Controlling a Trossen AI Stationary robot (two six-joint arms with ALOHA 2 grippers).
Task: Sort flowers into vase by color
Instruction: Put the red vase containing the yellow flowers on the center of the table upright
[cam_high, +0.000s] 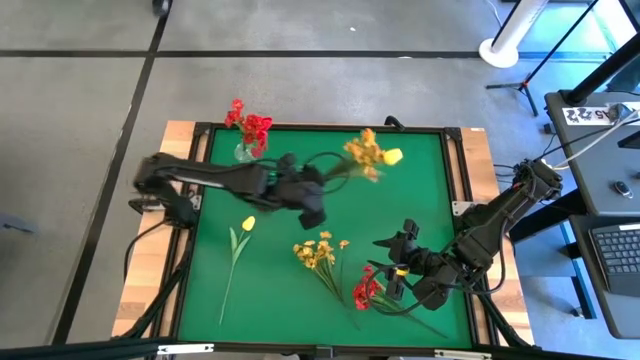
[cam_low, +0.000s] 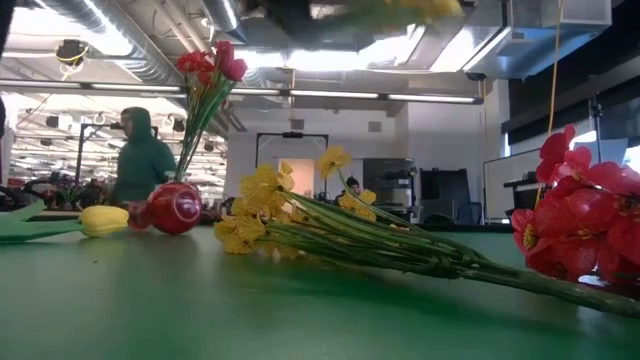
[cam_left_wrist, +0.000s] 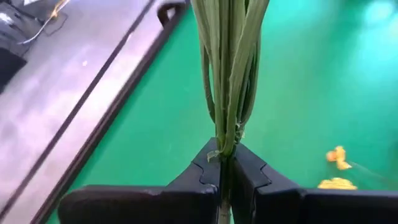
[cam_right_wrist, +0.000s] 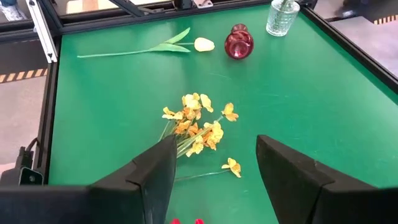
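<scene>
Table: flat green mat (cam_high: 420, 200) in a dark frame, bare wooden strips showing along both side edges.
Left gripper: (cam_high: 312, 203) was over the far middle of the mat, its dark angular fingers (cam_left_wrist: 205, 171) clenched on a bundle of thin, ribbed green stems (cam_left_wrist: 229, 68).
Held spray: bushy yellow blossoms with one smooth yellow bud (cam_high: 372, 152), lifted clear of the mat near the far edge.
Right gripper: (cam_high: 397, 262) hung above the near right part of the mat, fingers (cam_right_wrist: 155, 171) spread apart and grasping nothing.
Red vase: round, glossy red glass (cam_right_wrist: 239, 43), lying on its side; a red bunch (cam_low: 212, 65) rose above it in the low view.
Clear vase: ribbed glass (cam_right_wrist: 281, 17) at the far left corner; it held the red bunch.
Yellow tulip: single smooth bud (cam_high: 247, 224) on a long thin stem, flat on the mat's left half.
Yellow spray: small ruffled blossoms (cam_high: 318, 250), lying near the mat's middle.
Red spray: crumpled red petals (cam_high: 365, 291), lying just beside the right gripper, stems trailing toward the near edge.
Background: a person in a green hooded top (cam_low: 143, 155) stood beyond the table.
</scene>
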